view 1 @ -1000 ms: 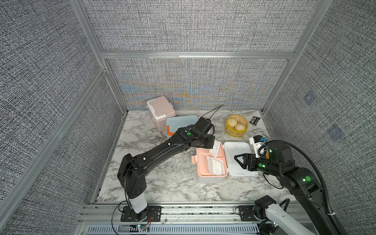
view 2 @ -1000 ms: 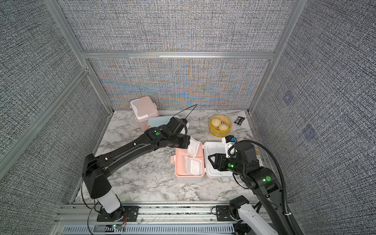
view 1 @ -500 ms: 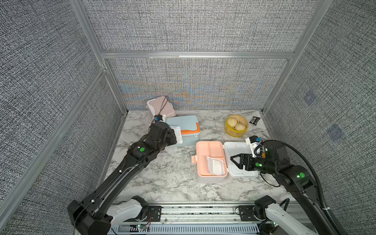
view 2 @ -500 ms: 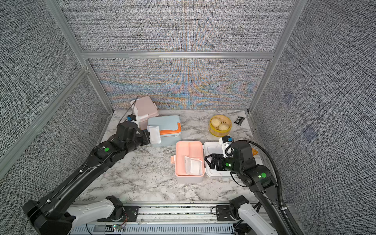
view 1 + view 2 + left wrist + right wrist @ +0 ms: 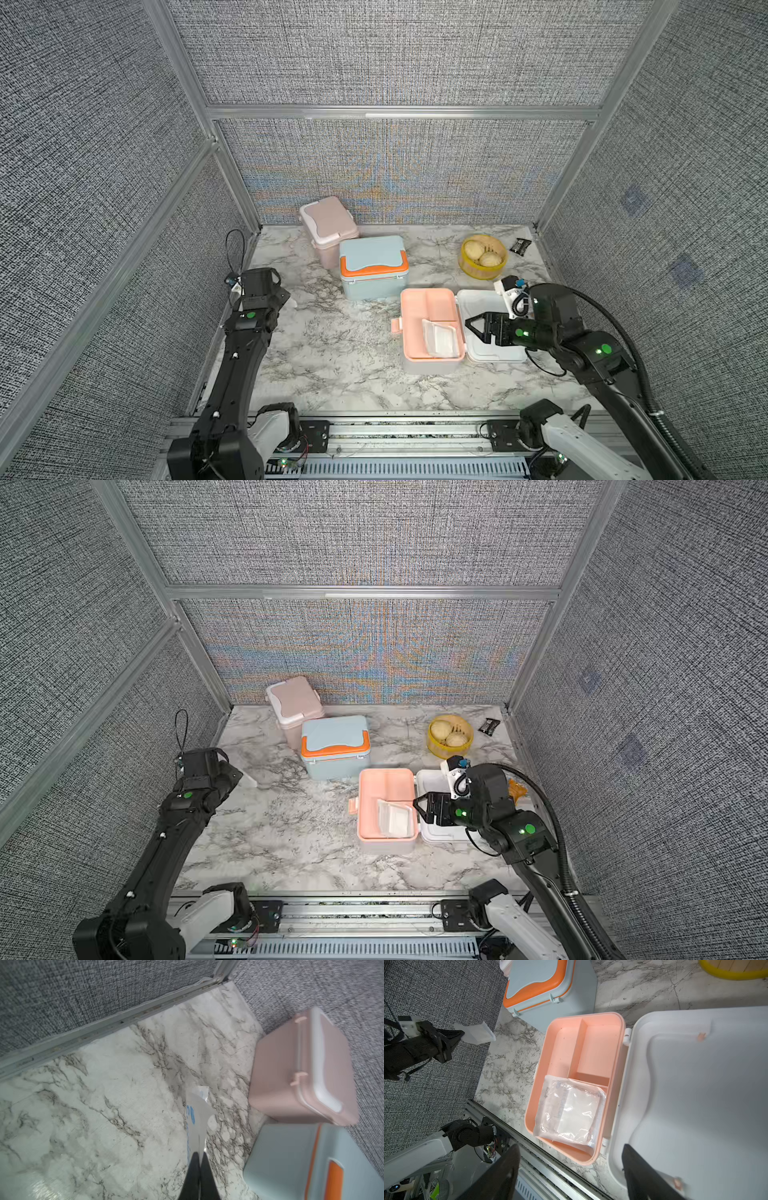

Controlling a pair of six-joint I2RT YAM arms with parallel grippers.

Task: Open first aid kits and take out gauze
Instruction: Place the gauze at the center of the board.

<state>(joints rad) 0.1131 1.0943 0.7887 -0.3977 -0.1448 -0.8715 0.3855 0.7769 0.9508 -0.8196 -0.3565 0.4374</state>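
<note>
One gauze (image 5: 197,1118) pad hangs above the bare tabletop (image 5: 332,353) near the left wall, pinched by the left hand (image 5: 198,1155), whose fingers are pressed together on just one edge of the clear wrapper. That narrow hold on slick plastic is the first risk: a quick swing or a brush against the wall could let the pad slide free, or it could land close to the tabletop's edge where it would be awkward to reach. A second gauze pad (image 5: 569,1111) lies in the near compartment of the open white-and-peach kit (image 5: 598,1047), partly propped on the divider. The right hand (image 5: 474,329) hovers spread wide and empty over the hinge side, between tray and flipped-back lid (image 5: 695,1095). If it comes down there, a finger may strike the tray wall or the lid rather than the pad, and the light box would likely skid or tip. The wrapper's crinkled film may also slip out of a shallow pinch. The blue kit (image 5: 372,266) and pink kit (image 5: 328,220) sit shut and close together, so prying one could shove the other.
</note>
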